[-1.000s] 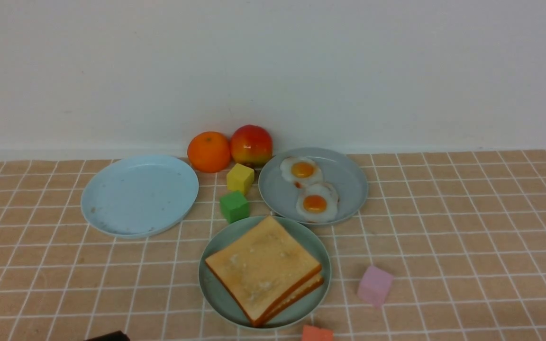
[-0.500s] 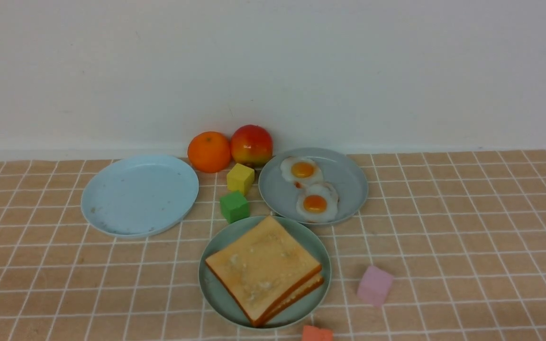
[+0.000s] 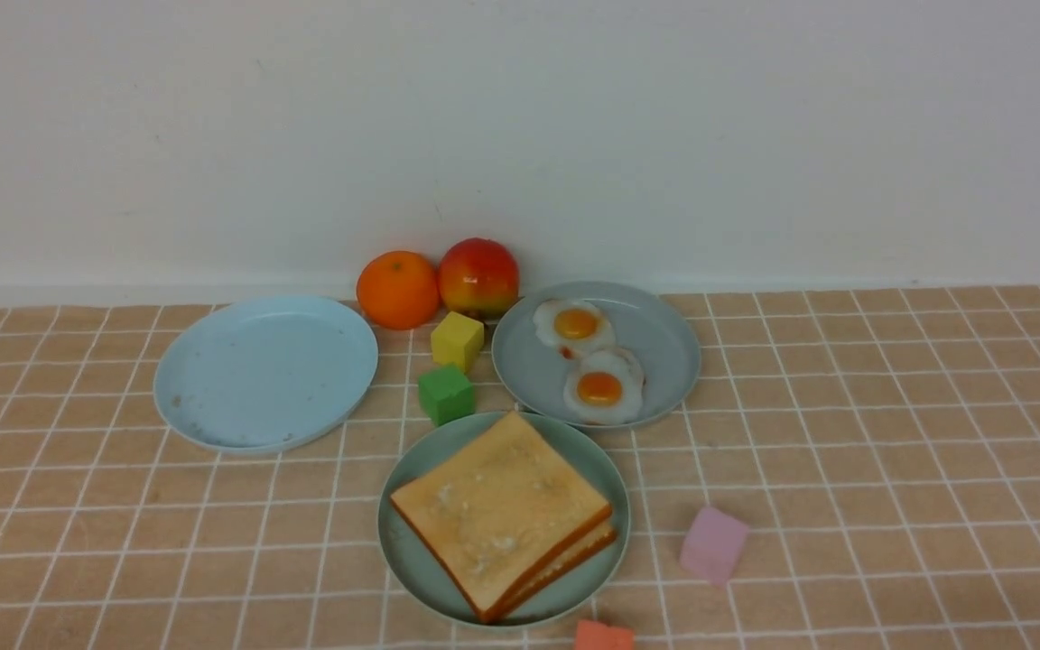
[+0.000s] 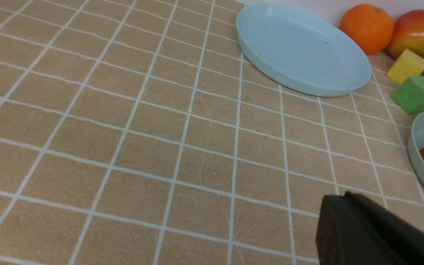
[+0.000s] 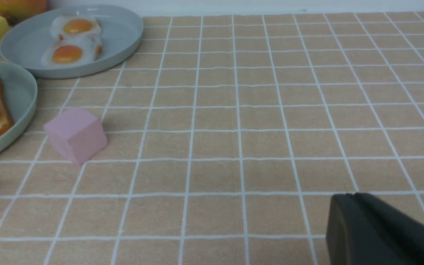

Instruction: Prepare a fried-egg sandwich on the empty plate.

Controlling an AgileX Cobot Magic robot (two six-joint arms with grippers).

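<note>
It looked like a staged test tabletop: a checked tan cloth [image 3: 845, 433] against a bare white wall [image 3: 520, 135], with foam cubes [image 3: 446, 394] on it.

No readable text, labels, brand marks, numbers or signs appear in any view. The plates, toast, eggs, fruit, coloured blocks, checked cloth and back wall all show plain, unmarked surfaces.
</note>
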